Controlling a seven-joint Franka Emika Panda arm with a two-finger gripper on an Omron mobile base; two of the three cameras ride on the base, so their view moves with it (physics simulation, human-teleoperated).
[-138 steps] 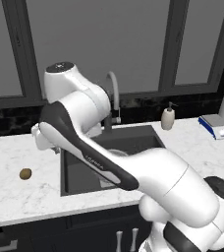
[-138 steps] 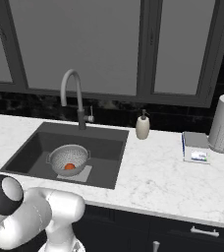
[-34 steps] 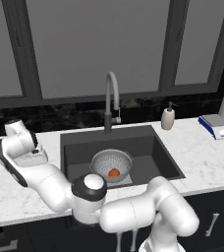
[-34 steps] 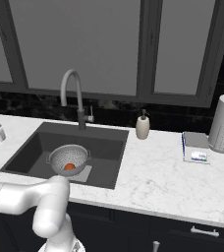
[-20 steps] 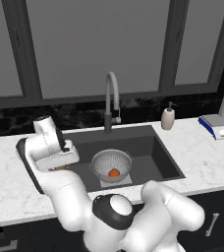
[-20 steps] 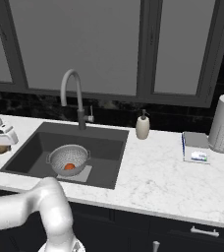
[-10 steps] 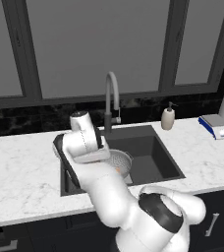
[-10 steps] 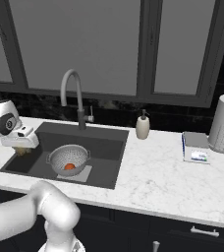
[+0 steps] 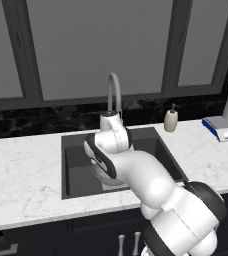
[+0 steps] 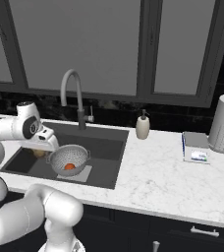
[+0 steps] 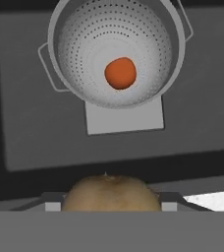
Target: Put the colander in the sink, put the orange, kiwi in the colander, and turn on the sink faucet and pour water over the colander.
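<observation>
Since the earlier frame the arm had swung from the left counter over the sink, its gripper clasping the kiwi at lower centre, short of the colander holding the orange, so an early release could miss.
</observation>
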